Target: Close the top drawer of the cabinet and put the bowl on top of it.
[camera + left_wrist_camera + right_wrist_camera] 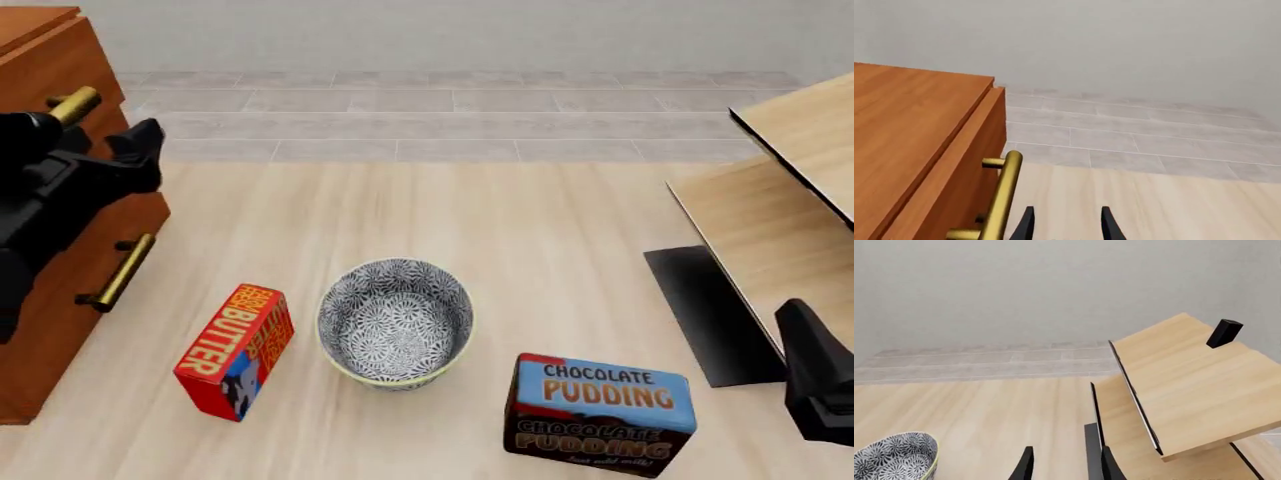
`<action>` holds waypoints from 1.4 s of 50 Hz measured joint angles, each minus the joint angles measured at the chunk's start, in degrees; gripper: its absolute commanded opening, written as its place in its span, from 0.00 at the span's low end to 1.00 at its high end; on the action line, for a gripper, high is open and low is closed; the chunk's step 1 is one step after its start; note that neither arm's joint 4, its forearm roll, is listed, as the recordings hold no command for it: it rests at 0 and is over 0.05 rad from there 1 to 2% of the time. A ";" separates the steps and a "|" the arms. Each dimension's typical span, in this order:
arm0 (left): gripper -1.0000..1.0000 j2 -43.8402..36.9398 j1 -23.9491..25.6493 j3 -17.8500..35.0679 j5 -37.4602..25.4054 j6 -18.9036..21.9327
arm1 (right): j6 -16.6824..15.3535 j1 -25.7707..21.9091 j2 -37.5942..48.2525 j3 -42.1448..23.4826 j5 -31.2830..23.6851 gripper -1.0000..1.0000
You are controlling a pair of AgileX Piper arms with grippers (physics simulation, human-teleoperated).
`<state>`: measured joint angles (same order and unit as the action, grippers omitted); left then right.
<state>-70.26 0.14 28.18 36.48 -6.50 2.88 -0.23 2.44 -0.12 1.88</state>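
Observation:
The reddish-brown cabinet (47,290) stands at the table's left edge. Its top drawer (964,170) lies close against the cabinet body, with only a narrow seam under the top board. My left gripper (1067,227) is open and empty, just beside the drawer's brass handle (1004,192) and in front of the drawer face; in the front view the left gripper (140,140) sits right of the handle (74,105). The patterned bowl (395,322) rests on the table near the front centre. My right gripper (803,335) is open and empty at the far right, well away from the bowl (894,457).
A red butter box (238,350) stands left of the bowl and a chocolate pudding box (601,415) right of it. Pale light-wood furniture (787,220) with a dark panel fills the right side, close to my right gripper (1064,467). A grey tiled floor lies beyond the table.

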 measured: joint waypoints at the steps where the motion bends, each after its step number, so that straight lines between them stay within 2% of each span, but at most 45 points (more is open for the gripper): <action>1: 1.00 -0.26 -0.31 0.06 0.16 -0.13 | 0.01 0.00 0.02 0.00 0.01 1.00; 19: 1.00 -1.64 -6.74 0.69 0.72 -0.36 | -0.02 -0.03 0.33 -0.02 0.17 1.00; 33: 1.00 -1.09 -11.84 0.25 0.48 -3.43 | -0.22 0.01 -0.04 -0.01 -0.02 1.00; 48: 1.00 1.07 -13.49 -0.56 -0.84 -5.74 | 0.08 0.16 -0.22 0.02 -0.04 1.00; 61: 1.00 9.47 -11.72 -1.35 -8.47 -4.40 | 0.59 0.26 -0.08 0.01 0.17 1.00; 70: 1.00 18.78 -8.76 1.63 -18.36 0.12 | 0.89 0.36 -0.26 -0.01 0.01 1.00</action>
<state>-51.48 -8.62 29.81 18.12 -6.38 3.78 0.13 2.18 -0.13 1.89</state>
